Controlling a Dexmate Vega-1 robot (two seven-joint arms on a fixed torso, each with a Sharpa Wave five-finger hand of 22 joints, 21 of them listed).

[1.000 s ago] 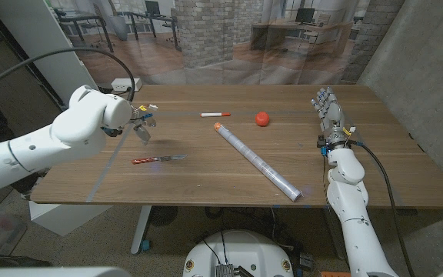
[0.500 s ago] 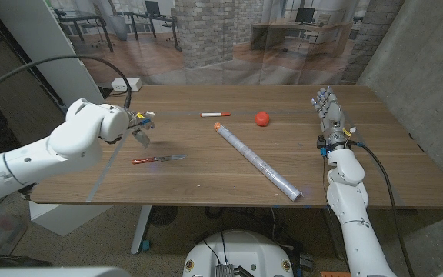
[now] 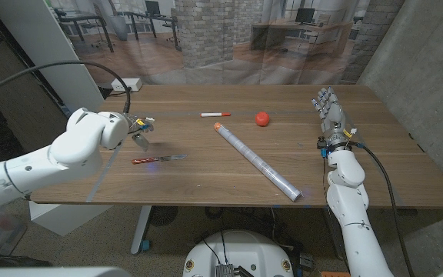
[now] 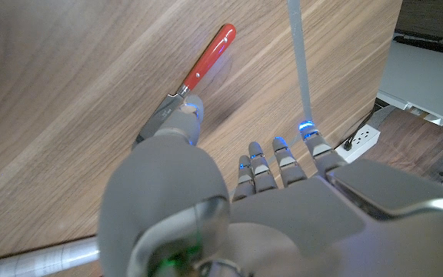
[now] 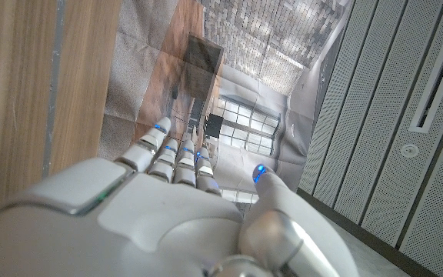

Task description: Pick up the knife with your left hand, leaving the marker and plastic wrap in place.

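The knife (image 3: 158, 159) with a red handle lies on the wooden table (image 3: 206, 177) left of centre, its blade pointing right. My left hand (image 3: 139, 127) hovers just behind and left of it, fingers apart and holding nothing. In the left wrist view the red handle (image 4: 206, 58) lies beyond my left hand (image 4: 268, 177), with the blade close to the thumb tip. The marker (image 3: 214, 115) lies further back. The plastic wrap roll (image 3: 256, 161) runs diagonally across the middle. My right hand (image 3: 329, 115) stands at the table's right side, fingers straight.
A red ball (image 3: 261, 118) sits to the right of the roll's far end. A white power strip (image 3: 127, 84) lies off the table's far left corner. A thin grey strip (image 3: 106, 175) slants across the table's left front.
My left arm has sunk and drawn back a little towards the table's left edge; the hand stays near the knife. Knife, marker, roll and right hand have not moved.
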